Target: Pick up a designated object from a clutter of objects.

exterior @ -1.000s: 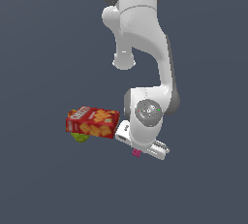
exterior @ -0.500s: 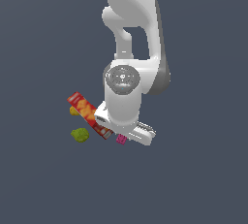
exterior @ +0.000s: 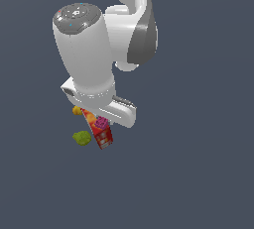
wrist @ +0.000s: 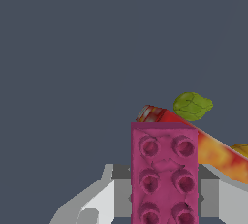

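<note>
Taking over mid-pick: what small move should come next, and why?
Probably a short straight lift. The wrist view shows the magenta brick between the tool fingers, apparently gripped, with the cracker box right beside it, so rising clears the clutter.

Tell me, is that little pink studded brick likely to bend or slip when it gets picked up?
Probably not bend: the pink brick looks like a solid block with straight edges, so likely stiff. Its flat sides should suit the gripper, and the studs hint at hard plastic, perhaps a bit slick. It is far smaller than the cracker box, so likely light.
</note>
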`<state>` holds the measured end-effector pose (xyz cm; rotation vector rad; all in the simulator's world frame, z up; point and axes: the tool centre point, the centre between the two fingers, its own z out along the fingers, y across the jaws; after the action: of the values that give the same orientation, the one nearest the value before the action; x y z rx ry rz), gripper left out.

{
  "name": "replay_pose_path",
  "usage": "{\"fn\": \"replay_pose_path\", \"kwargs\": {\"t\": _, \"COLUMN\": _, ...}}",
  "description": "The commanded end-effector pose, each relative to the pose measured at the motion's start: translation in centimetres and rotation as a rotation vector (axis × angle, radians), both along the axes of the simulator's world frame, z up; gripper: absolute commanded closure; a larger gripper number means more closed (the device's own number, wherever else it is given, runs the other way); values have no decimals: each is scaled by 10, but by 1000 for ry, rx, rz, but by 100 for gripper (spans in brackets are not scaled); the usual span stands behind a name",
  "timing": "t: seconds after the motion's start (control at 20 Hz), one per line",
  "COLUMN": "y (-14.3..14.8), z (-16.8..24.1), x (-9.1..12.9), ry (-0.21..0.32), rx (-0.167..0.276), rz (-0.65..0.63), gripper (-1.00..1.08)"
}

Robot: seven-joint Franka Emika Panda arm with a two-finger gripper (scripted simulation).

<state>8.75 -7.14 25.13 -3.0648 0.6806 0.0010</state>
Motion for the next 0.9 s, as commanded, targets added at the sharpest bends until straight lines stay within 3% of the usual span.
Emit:
{"fn": "replay_pose_path", "kwargs": {"t": 0.0, "y": -17, "z": 26, "x": -6, "ry": 0, "rx": 0, "rz": 0, "gripper": 108}}
{"fn": "replay_pose_path", "kwargs": {"t": 0.45, "y": -74, "z": 108, "x": -21, "ry": 0, "rx": -1, "rz": 0, "gripper": 108}}
{"fn": "replay_pose_path", "kwargs": {"t": 0.85, "y": -100, "z": 146, "x": -25, "ry": 0, "rx": -2, "rz": 1, "gripper": 108}}
